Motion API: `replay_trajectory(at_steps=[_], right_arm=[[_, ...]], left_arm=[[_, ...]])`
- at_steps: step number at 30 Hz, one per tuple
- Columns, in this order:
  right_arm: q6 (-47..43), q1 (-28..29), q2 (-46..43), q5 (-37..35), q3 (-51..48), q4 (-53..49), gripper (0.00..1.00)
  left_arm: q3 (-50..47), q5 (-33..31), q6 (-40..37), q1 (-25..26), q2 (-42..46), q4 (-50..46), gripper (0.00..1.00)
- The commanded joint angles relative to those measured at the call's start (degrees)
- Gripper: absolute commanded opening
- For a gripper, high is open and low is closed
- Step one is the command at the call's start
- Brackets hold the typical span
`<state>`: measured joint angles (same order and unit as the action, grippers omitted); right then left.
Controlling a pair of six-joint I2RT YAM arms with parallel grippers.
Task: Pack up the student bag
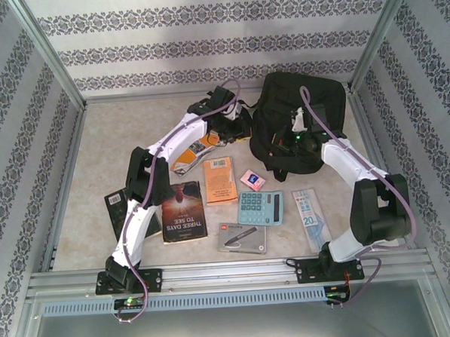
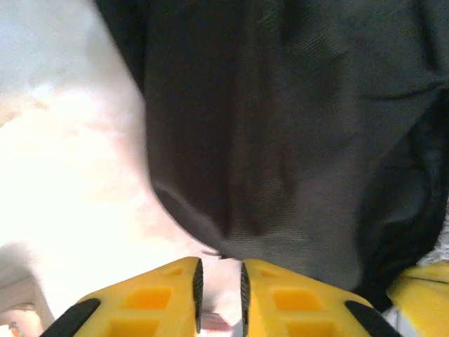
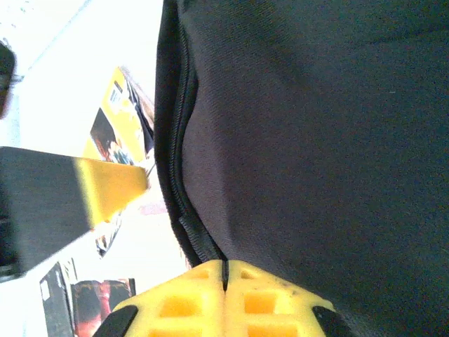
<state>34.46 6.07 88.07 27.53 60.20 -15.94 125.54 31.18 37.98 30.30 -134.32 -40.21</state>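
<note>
Loose items (the dark book (image 1: 183,211) and the calculator (image 1: 259,207) among them) lie toward the near edge of the table (image 1: 95,145), not yet packed. Farther back, the left gripper (image 2: 221,270) sits at the bag's left flank, fingers slightly apart. The right gripper (image 3: 224,265) has its fingers pressed together at the zipper track (image 3: 184,175); whether they pinch the pull cannot be told. The student bag (image 1: 278,94) lies in the far right corner. Recommended: brace the fabric with the left gripper and draw the zipper steadily along its line.
</note>
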Motion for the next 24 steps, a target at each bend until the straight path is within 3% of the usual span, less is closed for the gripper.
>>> replay_trajectory(at_steps=[1, 5, 9, 12, 14, 18, 20, 21, 24], right_arm=[[2.97, -0.27, -3.95, -0.50, -3.48, 3.79, 0.00], [4.48, -0.29, -9.11, -7.22, -5.54, 0.05, 0.05], [9.17, -0.22, -13.99, -11.17, -8.32, -3.84, 0.26], [14.77, 0.55, -17.12, -12.60, -11.25, -5.12, 0.33], [18.96, 1.63, -17.76, -12.41, -12.79, -5.02, 0.44], [28.32, 4.55, -16.62, -12.53, -14.80, -2.68, 0.60], [32.27, 6.03, -15.31, -13.43, -14.79, -0.76, 0.63], [33.67, 6.56, -14.73, -14.46, -14.41, -0.38, 0.69], [38.06, 7.60, -12.83, -18.56, -13.36, 0.44, 0.71]], left_arm=[[9.43, -0.27, -3.99, 0.25, -0.69, -4.81, 0.33], [20.05, -0.43, -7.74, 1.24, -5.55, -10.74, 0.46], [24.58, 1.18, -9.03, 1.67, -9.34, -12.75, 0.54], [24.67, 2.08, -10.06, 2.30, -10.79, -12.22, 0.55], [24.69, 2.75, -10.20, 2.61, -11.42, -11.57, 0.56], [24.67, 2.48, -9.85, 2.92, -12.10, -10.77, 0.55], [24.69, 2.48, -9.74, 2.95, -12.02, -10.86, 0.54], [24.58, 2.48, -9.75, 3.04, -11.85, -11.05, 0.53], [23.79, 1.75, -9.35, 3.01, -10.74, -11.38, 0.50]])
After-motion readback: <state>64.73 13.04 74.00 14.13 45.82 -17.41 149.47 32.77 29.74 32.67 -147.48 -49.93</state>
